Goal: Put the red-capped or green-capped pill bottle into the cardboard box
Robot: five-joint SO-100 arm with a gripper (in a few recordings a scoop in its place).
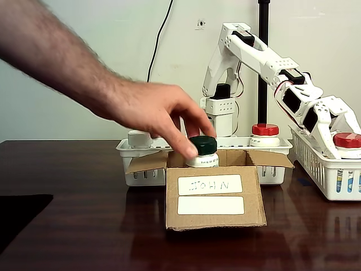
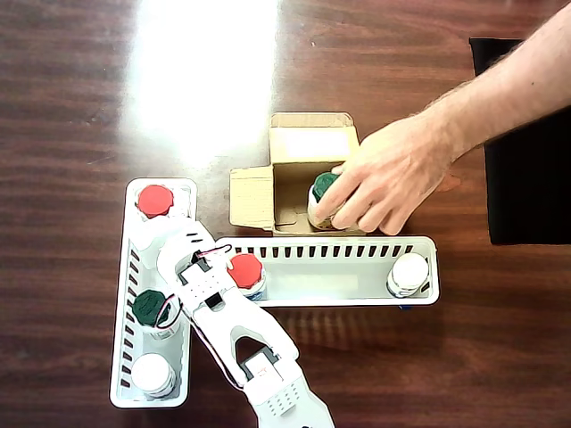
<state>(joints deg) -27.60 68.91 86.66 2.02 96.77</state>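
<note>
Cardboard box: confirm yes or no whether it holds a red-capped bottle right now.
No; the cardboard box holds a green-capped bottle, gripped by a person's hand.

My white, jointed arm [image 1: 265, 59] arches from its base behind the long white slotted plastic basket [image 1: 141, 164] down to the right, into a second white slotted basket [image 1: 333, 175] at the picture's right edge. There my gripper end sits low beside a red-capped bottle [image 1: 347, 141]; my jaws stand wide apart. Another white bottle with a bright red screw cap [image 1: 265, 134] stands in the long basket, and a white-capped one [image 1: 139, 138] at its left end. In front, on the dark wooden table [image 1: 79, 226], is the small brown cardboard box [image 1: 217, 212], flaps open, its handwritten label upright. A person's hand [image 1: 158, 113] grips the dark-green-capped bottle [image 1: 203, 151] standing in that box.
</note>
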